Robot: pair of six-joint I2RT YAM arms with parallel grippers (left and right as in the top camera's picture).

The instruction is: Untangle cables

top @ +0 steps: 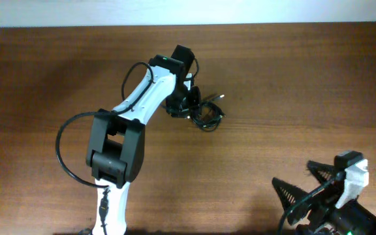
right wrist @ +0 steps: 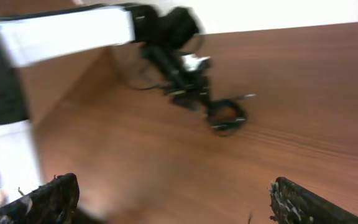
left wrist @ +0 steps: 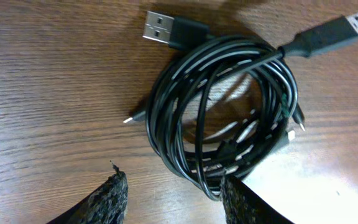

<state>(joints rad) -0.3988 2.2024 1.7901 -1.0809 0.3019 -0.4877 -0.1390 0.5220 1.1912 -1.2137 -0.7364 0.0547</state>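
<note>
The cables lie in one tangled black coil on the wooden table, with two silvery USB plugs sticking out at the top and small tips at the sides. The coil also shows in the overhead view and, blurred, in the right wrist view. My left gripper is open right beside the coil, its right finger touching the coil's near edge; it sits next to the coil in the overhead view. My right gripper is open and empty at the front right, far from the cables.
The left arm's white body reaches from its base at the front left across the table, with a thicker black robot cable looping beside it. The table's far edge meets a white wall.
</note>
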